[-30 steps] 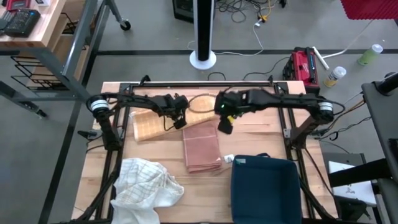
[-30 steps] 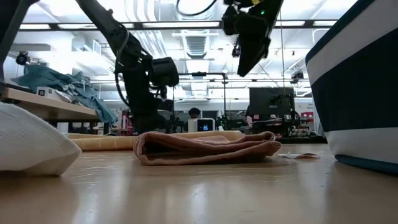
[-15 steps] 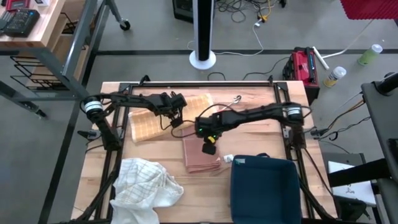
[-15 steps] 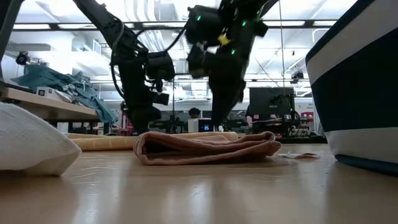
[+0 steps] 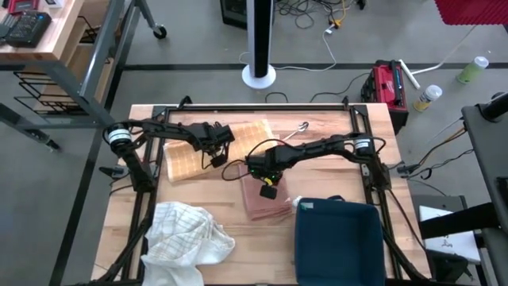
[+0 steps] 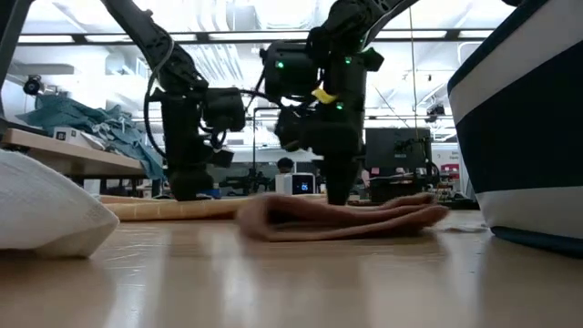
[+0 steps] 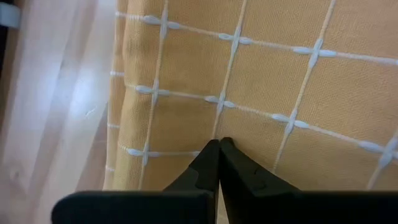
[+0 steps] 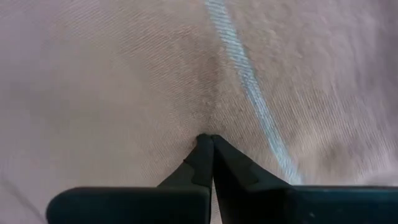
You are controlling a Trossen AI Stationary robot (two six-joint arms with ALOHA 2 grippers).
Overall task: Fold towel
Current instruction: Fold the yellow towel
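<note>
A dark blue bin (image 5: pixel 340 241) sits at the table's (image 5: pixel 349 123) front right corner. Beyond the far edge, on the floor — a white round-based pole (image 5: pixel 259 48), a red case (image 5: pixel 386 82), two bottles (image 5: pixel 429 96), loose cables (image 5: pixel 317 16).

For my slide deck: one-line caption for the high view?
Right gripper presses shut fingers onto pink towel; left gripper rests shut on yellow towel.

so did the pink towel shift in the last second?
Yes. In the low view the pink towel slid right, toward the dark blue bin, with the shut right pincer pressing on it.
</note>
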